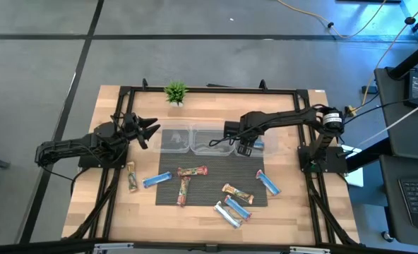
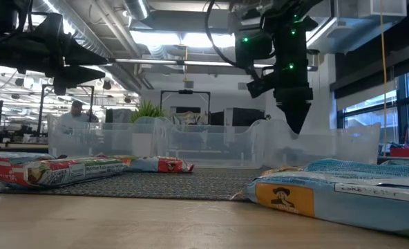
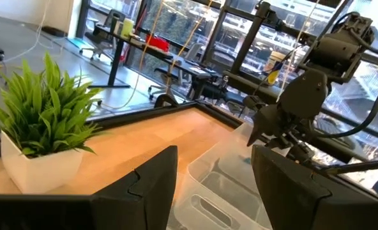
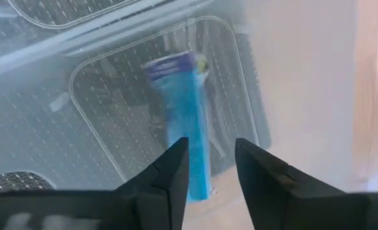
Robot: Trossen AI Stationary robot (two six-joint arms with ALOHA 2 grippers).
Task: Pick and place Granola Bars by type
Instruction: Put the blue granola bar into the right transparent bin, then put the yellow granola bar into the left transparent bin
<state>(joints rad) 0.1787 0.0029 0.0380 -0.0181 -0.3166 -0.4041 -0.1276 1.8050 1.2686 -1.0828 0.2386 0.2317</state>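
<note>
Right gripper (image 1: 246, 149) hangs over the right bin (image 1: 260, 134) near the table's back edge, jaws narrowly apart, empty; blue bar (image 4: 188, 128) lies below inside. Risk: retracting low clips the bin wall. Left gripper (image 1: 150, 129) waits wide by the left bin (image 1: 175, 138). Other bars (image 1: 192, 171) lie toward the front edge.

We can see small print on the bar wrappers, but we cannot read the words. The blue bar (image 2: 343, 197) near the low camera has a little picture of a man in a hat on an orange patch — no words there we can read.
</note>
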